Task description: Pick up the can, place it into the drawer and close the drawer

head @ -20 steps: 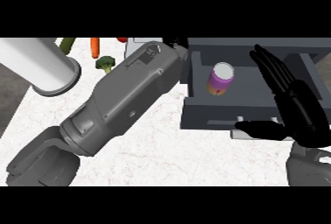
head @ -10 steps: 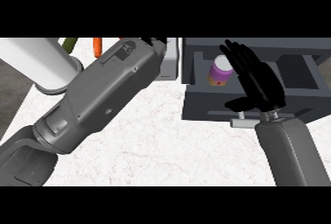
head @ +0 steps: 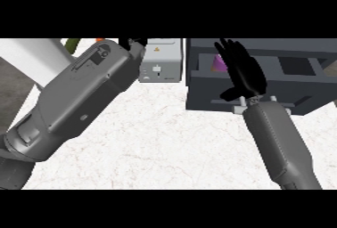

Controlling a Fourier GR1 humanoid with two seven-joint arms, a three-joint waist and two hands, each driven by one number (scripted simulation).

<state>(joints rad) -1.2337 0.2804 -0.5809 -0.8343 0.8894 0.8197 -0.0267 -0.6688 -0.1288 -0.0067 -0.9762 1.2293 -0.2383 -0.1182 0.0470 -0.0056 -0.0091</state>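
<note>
The white counter top (head: 164,133) looks like smooth stone with faint marbled veins. The dark grey open drawer (head: 197,95) has a flat matt finish, like painted metal or plastic. The black right hand (head: 242,73) is matt. Both grey forearms (head: 79,102) have smooth, hard shells with a soft sheen. The pale grey box-shaped appliance (head: 161,60) looks like smooth matt plastic or metal.

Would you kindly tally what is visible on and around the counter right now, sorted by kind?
Robot hands: 2, the right robot hand open over the drawer, the left robot hand mostly hidden
Drawers: 1
Cans: 1, the can, purple, partly hidden in the drawer
Grey boxes: 1, the grey box
White cylinders: 1, the white cylinder
Vegetables: 2, the green cucumber and the orange carrot, partly hidden at the top left
Total: 8
</note>
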